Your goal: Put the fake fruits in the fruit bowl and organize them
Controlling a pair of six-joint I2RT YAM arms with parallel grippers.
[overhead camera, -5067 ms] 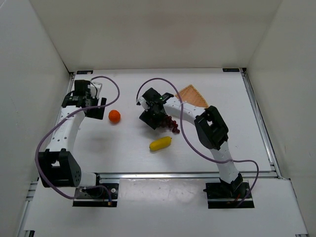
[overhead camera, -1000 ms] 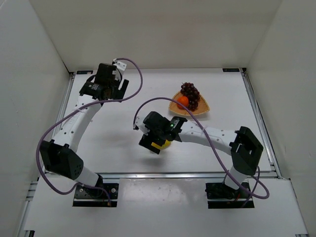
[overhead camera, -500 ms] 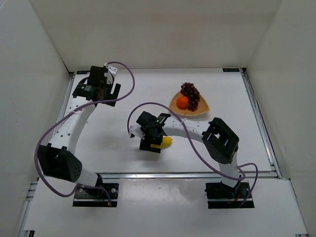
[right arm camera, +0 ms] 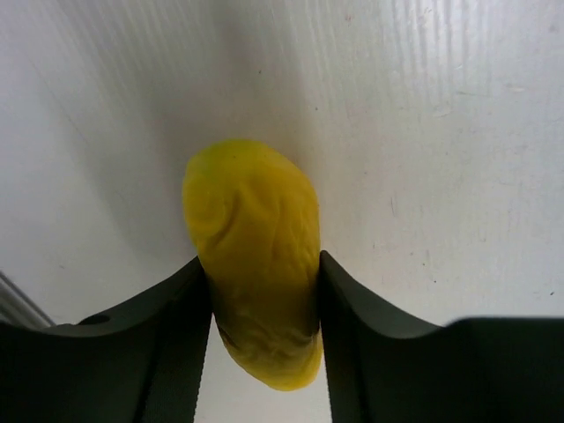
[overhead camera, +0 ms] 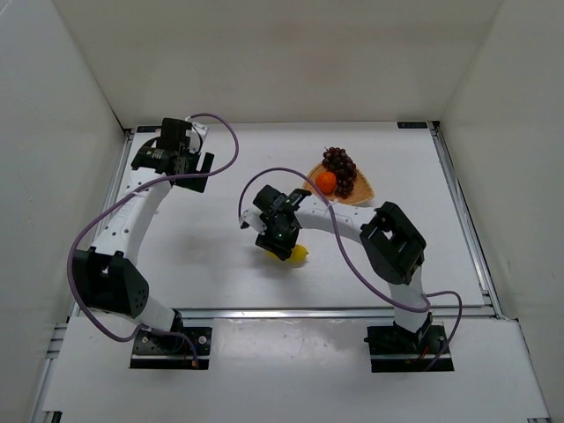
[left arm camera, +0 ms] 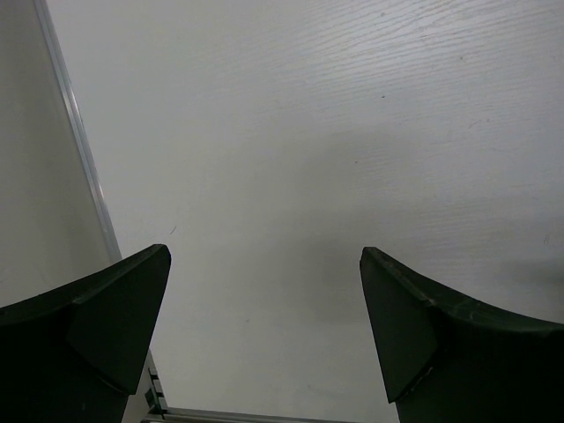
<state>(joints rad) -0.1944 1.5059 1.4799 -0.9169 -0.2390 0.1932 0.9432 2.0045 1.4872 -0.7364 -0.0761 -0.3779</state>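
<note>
The yellow oblong fruit (right arm camera: pixel 256 291) sits squeezed between both fingers of my right gripper (right arm camera: pixel 263 291), which is shut on it; from above the yellow fruit (overhead camera: pixel 296 254) peeks out under the right gripper (overhead camera: pixel 280 244) near the table's middle. The tan fruit bowl (overhead camera: pixel 357 197) at the back right holds the round orange (overhead camera: pixel 326 182) and the dark grape bunch (overhead camera: pixel 339 168). My left gripper (overhead camera: pixel 173 163) hangs at the back left, open (left arm camera: pixel 264 330), with only bare white table between its fingers.
A metal rail (left arm camera: pixel 77 150) runs along the table's left edge close to the left gripper. White walls enclose the table on three sides. The purple cables loop above both arms.
My right gripper has moved toward the front and closed on the yellow fruit. The left arm has drifted only a little at the back left.
</note>
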